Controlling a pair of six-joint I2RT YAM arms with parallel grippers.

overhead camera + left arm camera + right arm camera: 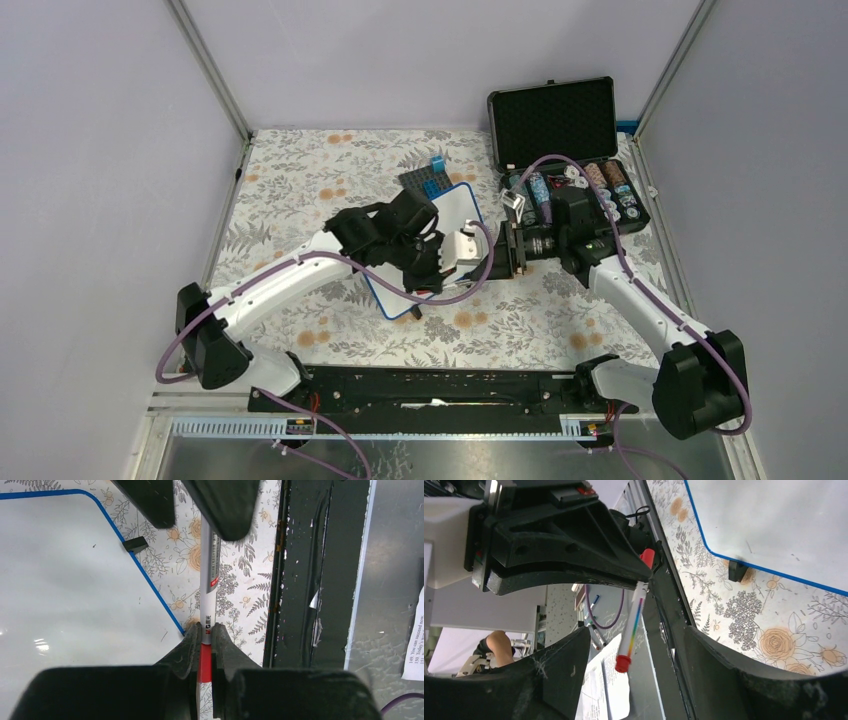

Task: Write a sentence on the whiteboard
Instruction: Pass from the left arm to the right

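The whiteboard (462, 207) lies flat mid-desk, its long axis running from near-left to far-right. The left fingers (187, 649) are clamped on a marker (208, 595). The right fingers (555, 676) stand apart, flanking its free end.

A flower-patterned table (300, 180) carries the whiteboard (458, 208) near its middle. An open black case (552, 122) sits far right. A grey plate (418, 186) lies just beyond the board.

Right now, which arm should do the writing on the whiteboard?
Probably the left: its end effector is shut on the marker by the whiteboard. The right end effector is open, gripping nothing.
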